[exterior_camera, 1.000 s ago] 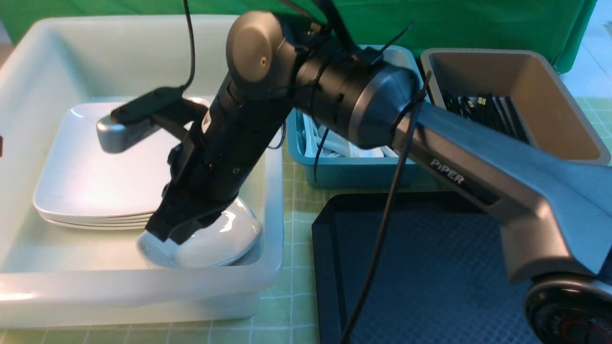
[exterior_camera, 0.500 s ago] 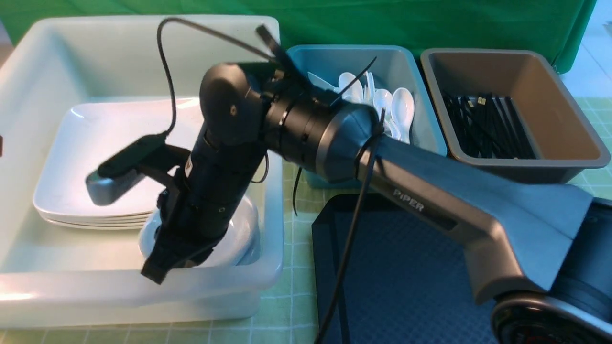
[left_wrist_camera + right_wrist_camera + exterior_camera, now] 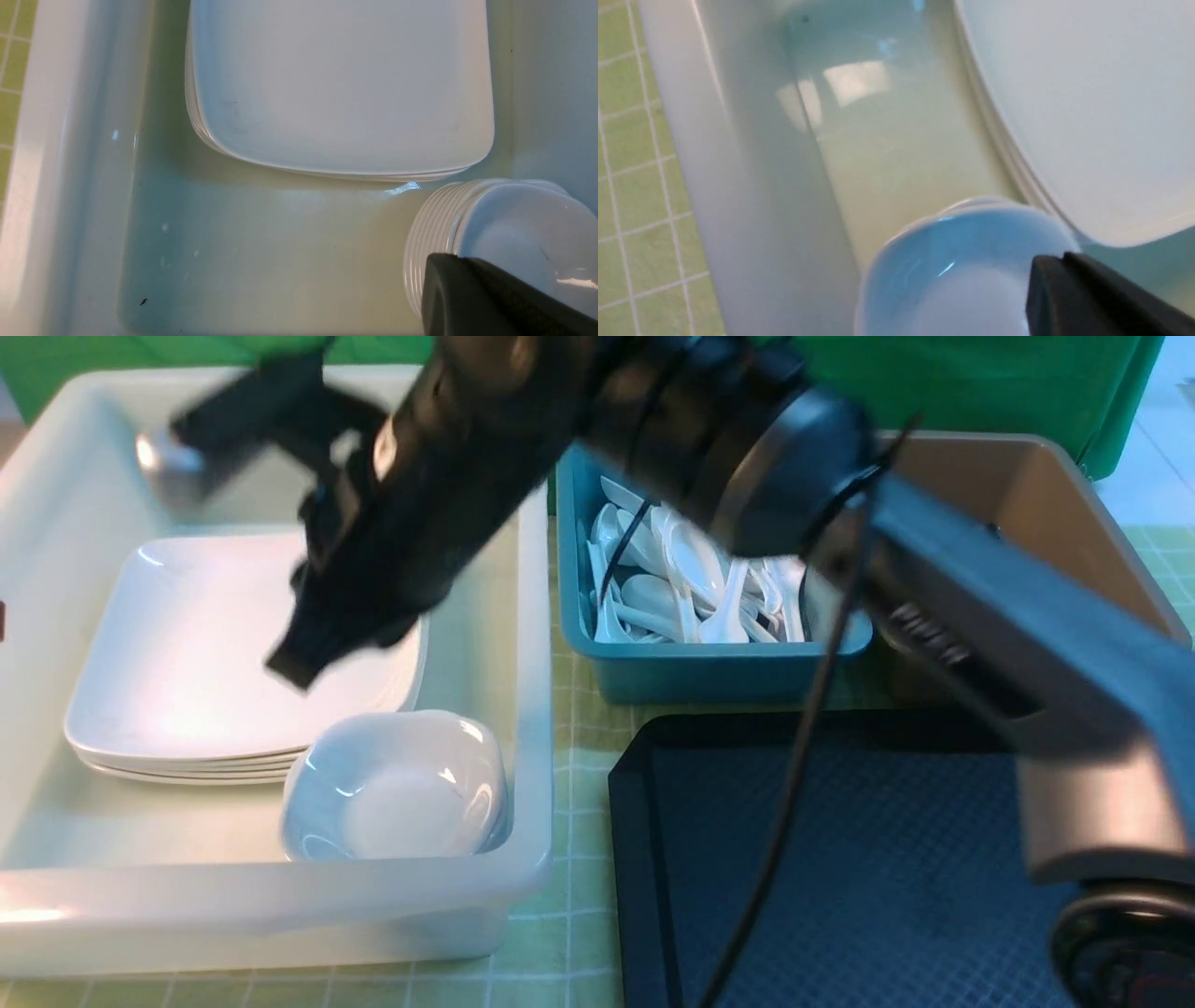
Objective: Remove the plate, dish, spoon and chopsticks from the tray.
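Rising away from the small white dish (image 3: 397,791), the right arm now hangs blurred above the stack of large white plates (image 3: 201,663), where half a second ago its tip was down at the dish's near edge. The right gripper (image 3: 294,665) is empty, its jaws pressed together, and it is well apart from the dish below it. The dish sits upright, atop what the left wrist view shows to be a stack of like dishes, in the near right corner of the big white tub (image 3: 527,644), just beside the plates. The left gripper (image 3: 472,298) shows only as a dark tip in its own wrist view; its jaws are closed too, and it holds nothing visible. The black tray (image 3: 840,859) lies to the right of the tub, and the part in view is bare. White spoons (image 3: 681,583) fill the teal bin (image 3: 709,672) behind the tray; the brown bin (image 3: 1055,523) is mostly hidden by the arm, so the chopsticks cannot be seen. Judging from this, the pressing of the tilted dish down level is done and the step in hand is the withdrawal. To do it well, the arm should lift straight clear of the tub's rim before swinging right, keeping its dangling cable (image 3: 794,775) away from the spoon bin.
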Controlling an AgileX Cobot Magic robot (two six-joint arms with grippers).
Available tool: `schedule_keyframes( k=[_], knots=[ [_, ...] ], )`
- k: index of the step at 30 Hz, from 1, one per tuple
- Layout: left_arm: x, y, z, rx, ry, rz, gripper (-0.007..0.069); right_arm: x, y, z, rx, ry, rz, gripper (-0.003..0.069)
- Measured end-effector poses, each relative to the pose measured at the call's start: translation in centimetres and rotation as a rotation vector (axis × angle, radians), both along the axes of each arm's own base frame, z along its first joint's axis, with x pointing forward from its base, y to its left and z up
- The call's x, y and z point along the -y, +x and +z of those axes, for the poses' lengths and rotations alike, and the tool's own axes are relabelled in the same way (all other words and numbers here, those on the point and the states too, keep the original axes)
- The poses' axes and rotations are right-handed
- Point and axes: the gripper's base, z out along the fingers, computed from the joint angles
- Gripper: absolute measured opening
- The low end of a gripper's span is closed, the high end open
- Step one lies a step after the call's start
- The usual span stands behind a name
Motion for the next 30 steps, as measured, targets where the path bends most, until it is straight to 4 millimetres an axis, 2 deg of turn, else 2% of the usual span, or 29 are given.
schedule_keyframes(
  k=[5,8,9,12,13,15,19,21,23,24,30],
  knots=[
    [0.0,0.0,0.0,0.0,-0.002,0.003,-0.0012,1.8,-0.2,2.9,0.106,-0.017,-0.056,0.0003],
    [0.0,0.0,0.0,0.0,-0.002,0.003,-0.0012,4.1,-1.0,6.5,0.208,-0.004,-0.113,0.0003],
    [0.0,0.0,0.0,0.0,-0.002,0.003,-0.0012,4.2,-1.0,6.8,0.215,-0.002,-0.117,0.0003],
    [0.0,0.0,0.0,0.0,-0.002,0.003,-0.0012,8.0,-3.2,12.5,0.334,0.068,-0.178,0.0004],
    [0.0,0.0,0.0,0.0,-0.003,0.004,-0.0012,8.8,-3.7,13.5,0.355,0.084,-0.191,0.0005],
    [0.0,0.0,0.0,-0.001,-0.006,0.008,-0.0012,12.3,-6.0,17.5,0.439,0.151,-0.236,0.0008],
    [0.0,0.0,0.0,-0.001,-0.007,0.01,-0.0012,17.9,-9.8,22.2,0.534,0.243,-0.308,0.001],
    [0.0,0.0,0.0,-0.001,-0.008,0.011,-0.0012,20.6,-11.7,23.4,0.56,0.265,-0.335,0.001],
    [0.0,0.0,0.0,-0.001,-0.008,0.012,-0.0012,22.8,-13.3,23.8,0.569,0.269,-0.344,0.001],
    [0.0,0.0,0.0,-0.001,-0.008,0.012,-0.0012,23.2,-13.6,23.8,0.568,0.268,-0.346,0.001],
    [0.2,0.1,0.1,0.008,-0.03,0.01,-0.0012,29.4,-18.4,21.3,0.517,0.24,-0.386,0.001]
  ],
)
